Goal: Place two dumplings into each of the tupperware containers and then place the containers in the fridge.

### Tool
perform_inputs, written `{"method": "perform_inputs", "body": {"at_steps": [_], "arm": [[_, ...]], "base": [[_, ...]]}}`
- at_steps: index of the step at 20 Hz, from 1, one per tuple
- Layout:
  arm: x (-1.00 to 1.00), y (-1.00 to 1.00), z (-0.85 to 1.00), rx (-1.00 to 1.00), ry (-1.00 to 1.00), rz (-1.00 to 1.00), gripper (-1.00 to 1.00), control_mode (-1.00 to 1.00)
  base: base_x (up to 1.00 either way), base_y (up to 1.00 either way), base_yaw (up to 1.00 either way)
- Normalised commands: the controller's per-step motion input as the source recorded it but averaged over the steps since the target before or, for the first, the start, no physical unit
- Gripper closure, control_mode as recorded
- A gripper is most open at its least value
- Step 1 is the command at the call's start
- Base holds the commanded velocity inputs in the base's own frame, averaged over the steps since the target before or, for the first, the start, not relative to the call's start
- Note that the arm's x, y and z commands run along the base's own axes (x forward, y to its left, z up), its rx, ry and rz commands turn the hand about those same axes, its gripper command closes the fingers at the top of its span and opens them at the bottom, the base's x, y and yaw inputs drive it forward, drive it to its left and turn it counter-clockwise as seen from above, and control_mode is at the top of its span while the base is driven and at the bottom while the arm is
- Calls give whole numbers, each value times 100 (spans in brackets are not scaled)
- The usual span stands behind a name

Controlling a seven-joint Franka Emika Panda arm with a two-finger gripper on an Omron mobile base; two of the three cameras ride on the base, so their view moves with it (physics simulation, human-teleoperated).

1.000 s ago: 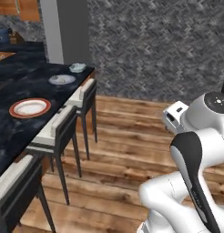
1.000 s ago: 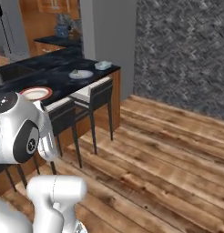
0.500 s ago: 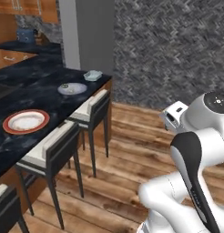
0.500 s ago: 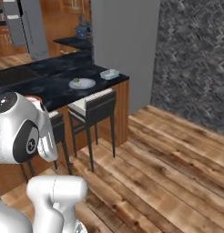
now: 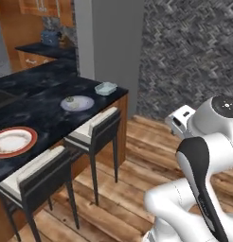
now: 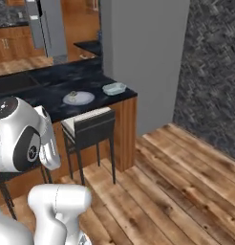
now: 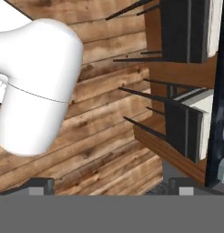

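Plate and tupperware container on dark worktop (image 5: 47,111): round shallow plate (image 5: 76,102) left of centre in left base view, holding a small speck, probably a dumpling; small squarish container (image 5: 105,88) just above-right of it near worktop corner. Same pair at upper left-centre of right base view. Red-rimmed plate (image 5: 13,141) at far left edge, contents too blurred to call. Fridge (image 6: 43,26) seemingly at top left of right base view. Tool (image 7: 112,190) low in hand view, aimed at wood floor (image 7: 104,136) and stool legs; released or clenched, cannot tell. Step judged: approach to worktop, no filling underway. Next: get within reach, locate dumplings, lift arm over worktop.
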Motion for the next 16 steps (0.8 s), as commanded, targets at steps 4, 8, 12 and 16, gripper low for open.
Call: {"method": "perform_inputs", "body": {"at_steps": [4, 8, 12, 16], "arm": [[0, 0, 0, 0, 0, 0, -100, 100], [0, 0, 0, 0, 0, 0, -100, 100], [0, 0, 0, 0, 0, 0, -100, 100], [0, 0, 0, 0, 0, 0, -100, 100]], "base": [[100, -91, 34], [100, -85, 34], [100, -74, 34], [100, -57, 35]]}}
